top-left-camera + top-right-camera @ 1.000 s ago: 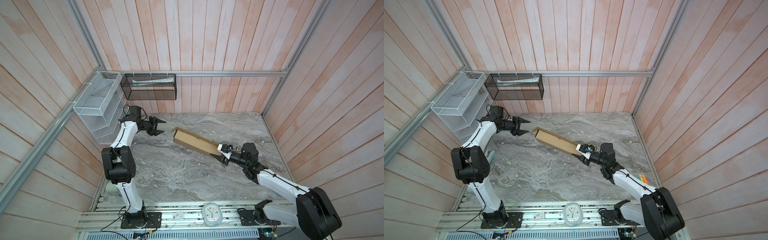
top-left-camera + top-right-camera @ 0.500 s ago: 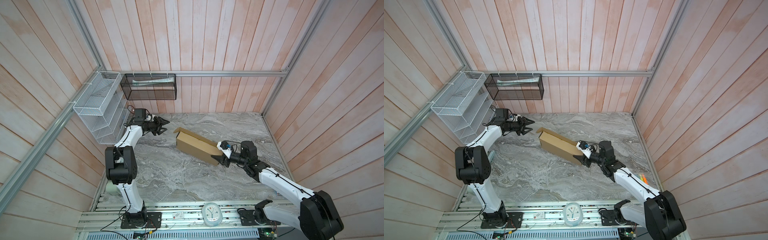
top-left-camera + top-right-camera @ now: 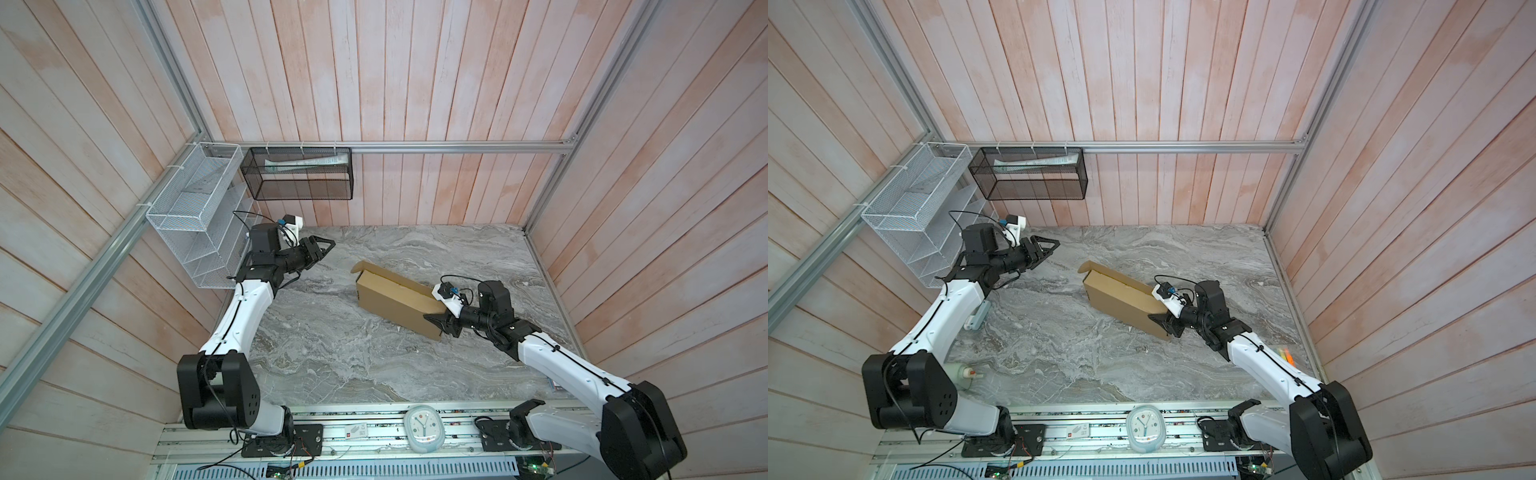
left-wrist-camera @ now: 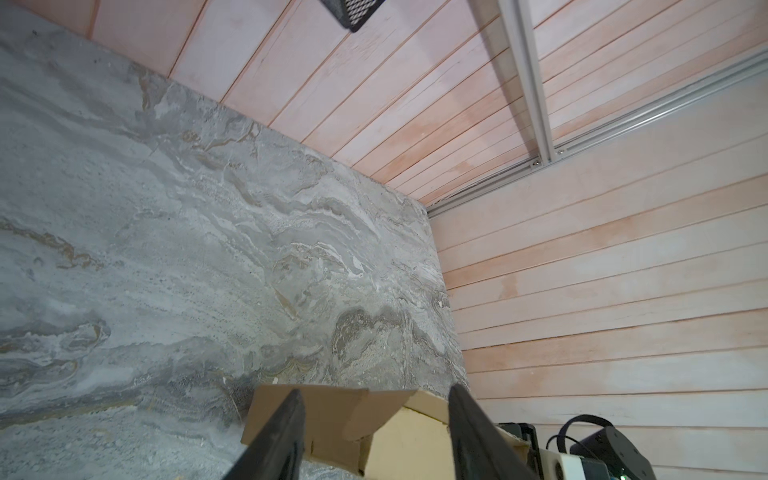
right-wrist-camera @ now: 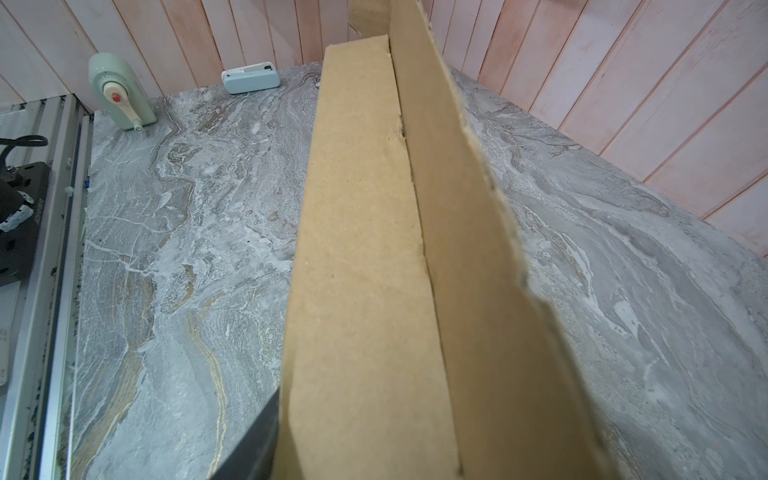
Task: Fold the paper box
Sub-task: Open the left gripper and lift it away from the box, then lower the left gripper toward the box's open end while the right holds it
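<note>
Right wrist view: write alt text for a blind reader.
A long plain brown cardboard box runs away from the camera over a grey marble table, a dark finger of the right pincer against its near end.

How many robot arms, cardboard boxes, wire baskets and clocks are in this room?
White-and-black robot arms: 2
Brown corrugated cardboard box: 1
Wire mesh wall baskets, one white, one black: 2
Pale rounded clock: 1
Total: 6

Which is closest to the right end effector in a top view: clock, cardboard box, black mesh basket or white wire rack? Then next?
From the right end effector:
1. cardboard box, in its grip.
2. clock, at the front edge.
3. black mesh basket, up at the back.
4. white wire rack, far left.
</note>
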You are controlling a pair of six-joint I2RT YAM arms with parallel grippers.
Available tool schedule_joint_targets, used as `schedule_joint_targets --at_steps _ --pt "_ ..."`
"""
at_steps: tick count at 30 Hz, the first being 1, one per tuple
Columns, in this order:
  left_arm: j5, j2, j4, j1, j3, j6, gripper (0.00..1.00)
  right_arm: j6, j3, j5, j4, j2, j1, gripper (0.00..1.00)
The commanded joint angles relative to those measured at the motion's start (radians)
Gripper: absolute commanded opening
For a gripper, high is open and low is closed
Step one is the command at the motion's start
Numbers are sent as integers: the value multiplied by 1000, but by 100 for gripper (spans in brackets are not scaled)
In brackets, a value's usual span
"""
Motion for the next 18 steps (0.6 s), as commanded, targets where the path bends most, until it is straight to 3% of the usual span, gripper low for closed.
schedule_joint_targets --at_steps 1,10,18 --pt "13 -49 -1 -7 -22 144 58 -39 48 -38 -24 23 6 48" --pt "36 -153 -123 -36 -87 396 58 -77 86 -92 -35 92 6 47" --pt "24 -148 -212 -36 -35 542 57 -92 103 -91 -39 111 6 47"
